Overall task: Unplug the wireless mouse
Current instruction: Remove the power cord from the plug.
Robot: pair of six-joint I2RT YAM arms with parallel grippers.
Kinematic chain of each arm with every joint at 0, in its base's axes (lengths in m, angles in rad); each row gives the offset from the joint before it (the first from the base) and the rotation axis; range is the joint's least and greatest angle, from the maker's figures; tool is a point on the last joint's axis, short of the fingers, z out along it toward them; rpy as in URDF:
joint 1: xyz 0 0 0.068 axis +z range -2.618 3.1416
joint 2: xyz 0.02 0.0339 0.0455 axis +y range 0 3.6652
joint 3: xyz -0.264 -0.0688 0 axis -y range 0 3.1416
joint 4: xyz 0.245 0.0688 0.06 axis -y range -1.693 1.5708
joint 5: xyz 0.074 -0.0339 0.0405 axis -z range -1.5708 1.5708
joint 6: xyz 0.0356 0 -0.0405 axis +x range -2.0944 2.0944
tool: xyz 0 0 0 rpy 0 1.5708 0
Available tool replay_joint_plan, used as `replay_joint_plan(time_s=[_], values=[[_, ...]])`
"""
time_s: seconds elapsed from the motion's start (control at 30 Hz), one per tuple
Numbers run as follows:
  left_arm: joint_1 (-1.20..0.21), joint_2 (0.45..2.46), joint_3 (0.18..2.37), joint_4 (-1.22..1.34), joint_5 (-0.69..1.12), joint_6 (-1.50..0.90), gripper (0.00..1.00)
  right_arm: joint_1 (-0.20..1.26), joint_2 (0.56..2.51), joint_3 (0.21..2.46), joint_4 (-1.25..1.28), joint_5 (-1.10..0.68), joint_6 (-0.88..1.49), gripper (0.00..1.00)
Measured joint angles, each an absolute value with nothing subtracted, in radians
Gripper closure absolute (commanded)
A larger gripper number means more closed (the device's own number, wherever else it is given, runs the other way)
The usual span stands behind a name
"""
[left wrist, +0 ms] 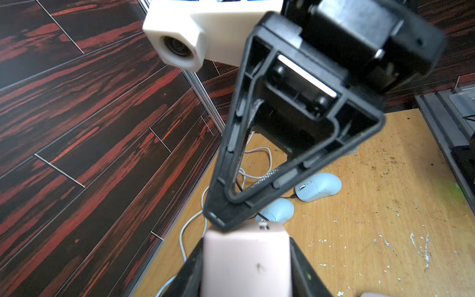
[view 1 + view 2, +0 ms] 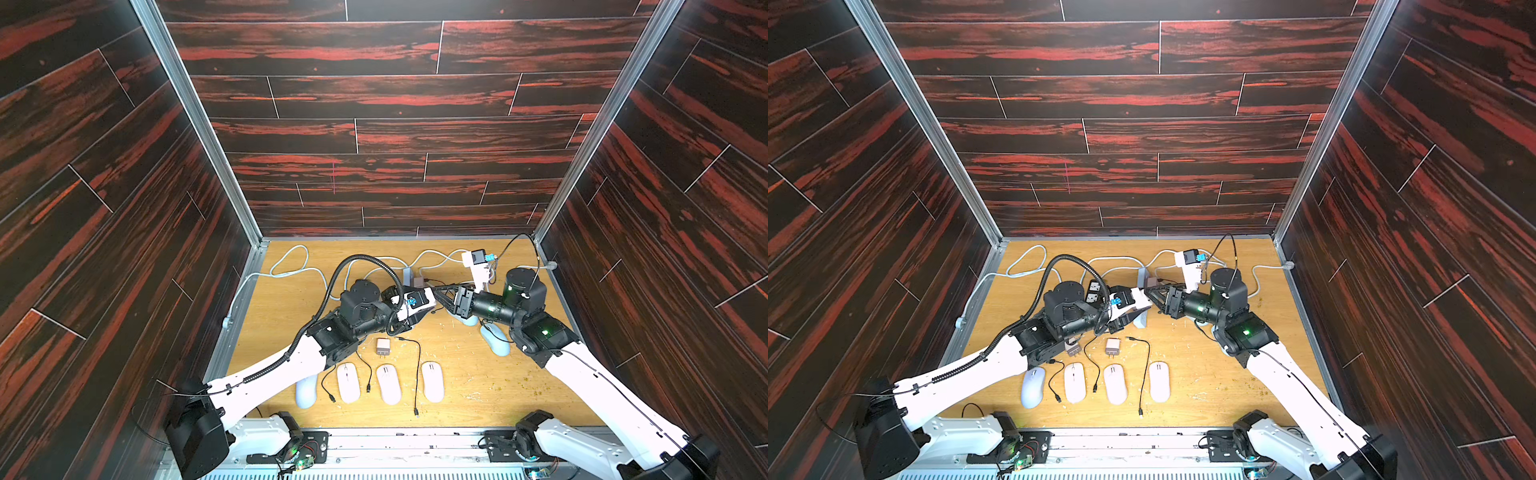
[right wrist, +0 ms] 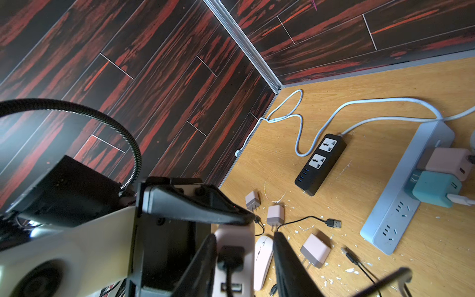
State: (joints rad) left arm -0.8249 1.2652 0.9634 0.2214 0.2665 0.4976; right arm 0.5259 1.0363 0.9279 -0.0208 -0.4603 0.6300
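Near edge: metal rail (image 2: 374, 440) carries both arm bases (image 2: 266, 434). Tabletop (image 2: 498, 395) is light wood-grain board, scuffed, white flecks; open board at near right and at left. Dark red-black plank walls (image 2: 374, 95) close left, far and right sides, aluminium posts (image 2: 201, 124) in far corners. Row of four loose mice (image 2: 388, 384) near, black cables (image 2: 417, 374) between. Far side: black power strip (image 3: 321, 163), pale blue power strip (image 3: 401, 200), white cords (image 3: 385, 99) looping to the left edge. Centre, off the board: left gripper (image 1: 246, 241) clamps pink charger (image 1: 246, 267) by its sides. Right gripper (image 3: 245, 235) meets it head-on, fingers either side of black plug (image 3: 230, 257) in the charger's end; jaws part-way in, grip cannot be told.
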Motion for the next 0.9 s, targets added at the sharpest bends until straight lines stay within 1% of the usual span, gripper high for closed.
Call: replay_joint_plan(time_s=[0.07,0.23,0.43,0.73,0.87,0.9], values=[[-0.825,1.266,0.963,0.221,0.270,0.498,1.00,0.526,1.036,0.928,-0.020,-0.460,0.630,0.60],[-0.825,1.265,0.963,0.221,0.272,0.498,1.00,0.526,1.036,0.928,-0.012,-0.460,0.632,0.64],[-0.825,1.265,0.963,0.221,0.274,0.498,1.00,0.526,1.036,0.928,-0.001,-0.462,0.635,0.72],[-0.825,1.265,0.963,0.215,0.272,0.499,1.00,0.526,1.036,0.926,0.010,-0.471,0.645,0.93],[-0.825,1.265,0.963,0.214,0.272,0.499,1.00,0.526,1.036,0.926,0.009,-0.471,0.647,1.00],[-0.825,1.265,0.963,0.214,0.271,0.499,1.00,0.526,1.036,0.926,0.009,-0.471,0.647,1.00]])
